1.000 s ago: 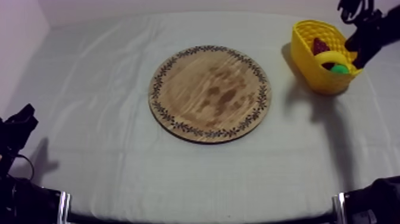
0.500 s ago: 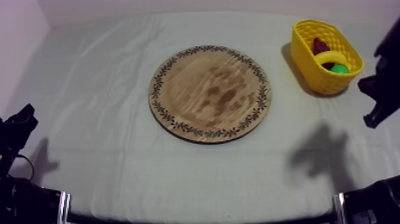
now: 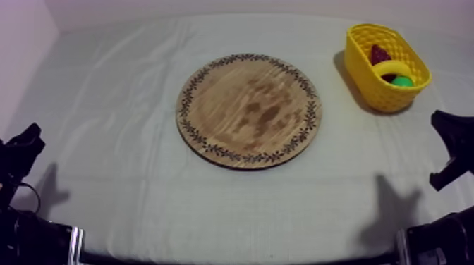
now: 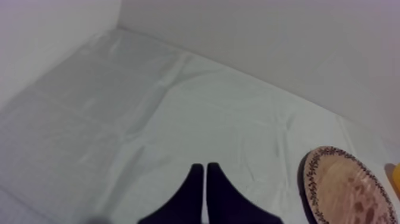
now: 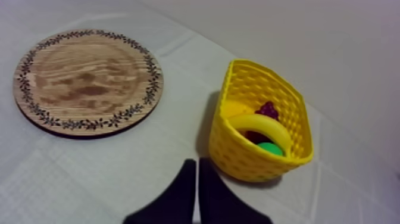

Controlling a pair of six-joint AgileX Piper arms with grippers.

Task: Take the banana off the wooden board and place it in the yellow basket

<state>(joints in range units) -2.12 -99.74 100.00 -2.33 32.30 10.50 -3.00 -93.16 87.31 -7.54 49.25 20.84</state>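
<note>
One cloth (image 3: 106,106): grey-white and creased, spread under everything from edge to edge.
board (image 3: 248,111): round and wooden with a leaf-patterned rim. It lies flat near the middle of the cloth, and its grain shows across the whole face.
basket (image 3: 367,77): yellow, woven and upright. It stands on the right arm's side of the board, towards the far edge and well apart from the board, with a strip of cloth between them.
right arm (image 3: 455,144): a black shape on the basket's side of the board, nearer the camera than the basket. It casts a shadow on the cloth.
right gripper (image 5: 197,173): fingers pressed together into a narrow wedge, holding nothing. It is above the cloth, near the basket's outer wall, with the board off to one side.
left gripper (image 4: 205,179): fingers pressed together, holding nothing. It is over the cloth on the side of the board away from the basket, well apart from the board's rim.
banana (image 3: 395,68): yellow and curved. It lies inside the basket on top of the other fruit, off the board.
green fruit (image 3: 403,82): inside the basket, touching the banana and partly under it.
dark red fruit (image 3: 379,54): inside the basket, beside the banana at the farther end. Its kind cannot be told.
</note>
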